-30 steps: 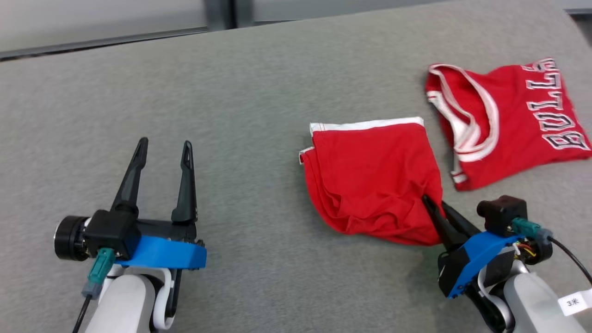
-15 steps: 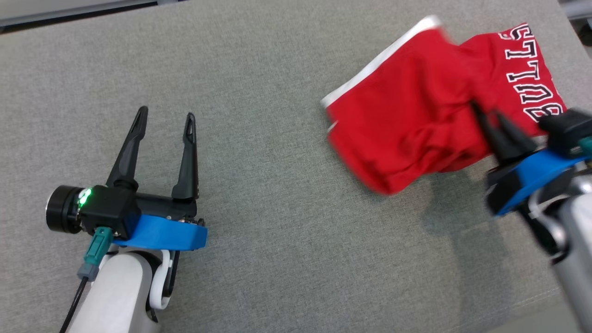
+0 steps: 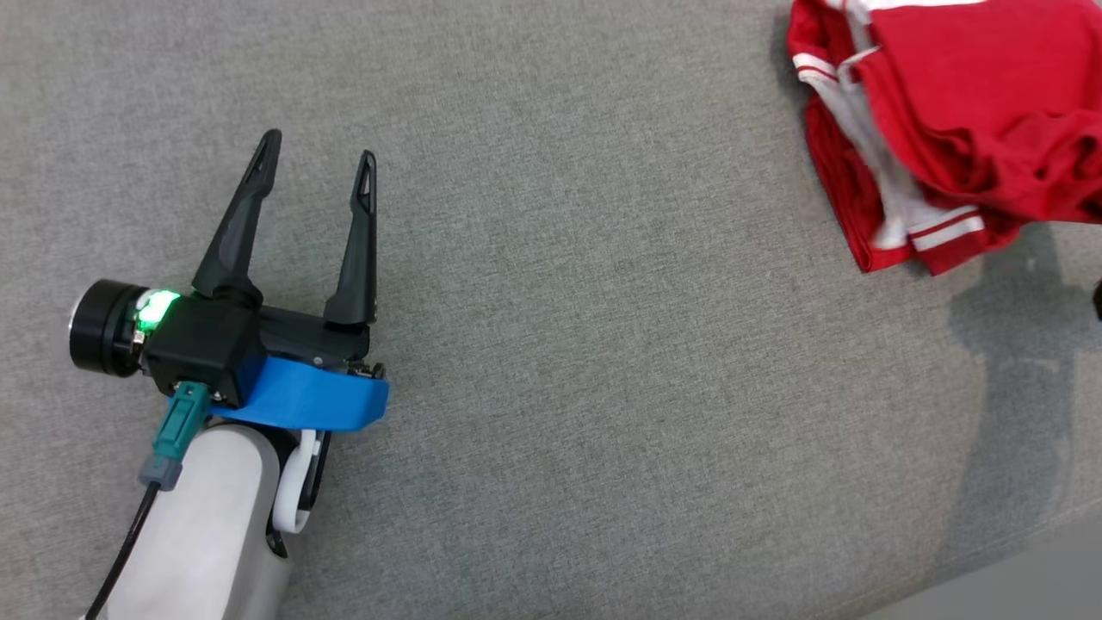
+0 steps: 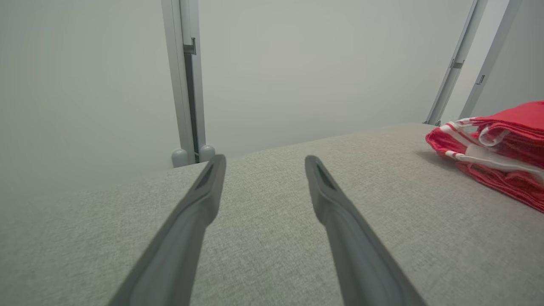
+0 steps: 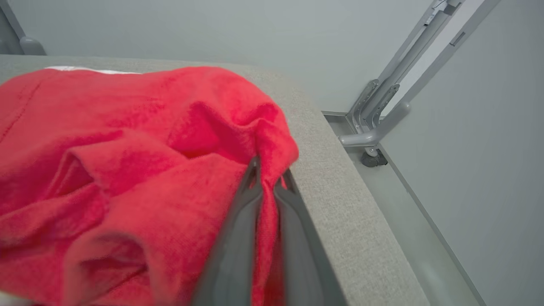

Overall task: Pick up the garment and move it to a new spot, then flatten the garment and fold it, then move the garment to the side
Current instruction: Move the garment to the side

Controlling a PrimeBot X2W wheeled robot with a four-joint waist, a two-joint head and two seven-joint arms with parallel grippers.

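Item: red garment [image 3: 990, 103], far right of grey table [image 3: 603, 344], bunched over white-trimmed red cloth [image 3: 934, 237]. Right gripper [image 5: 270, 171] was pinched on its fold. Left gripper [image 3: 319, 145] stood wide and empty, near left. Advice: lower flat, then release well clear of the edge.

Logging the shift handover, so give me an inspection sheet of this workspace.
Surface: grey fabric table, even.
Job's things: red garment, bunched, near the table's right edge.
Clutter: white-trimmed red cloth under it, possibly a second piece.
Hands: left hand open, holding nothing; right hand shut on the red garment.
Cables: dark cable with teal plug at the left wrist.
Surroundings: pale wall, metal posts.
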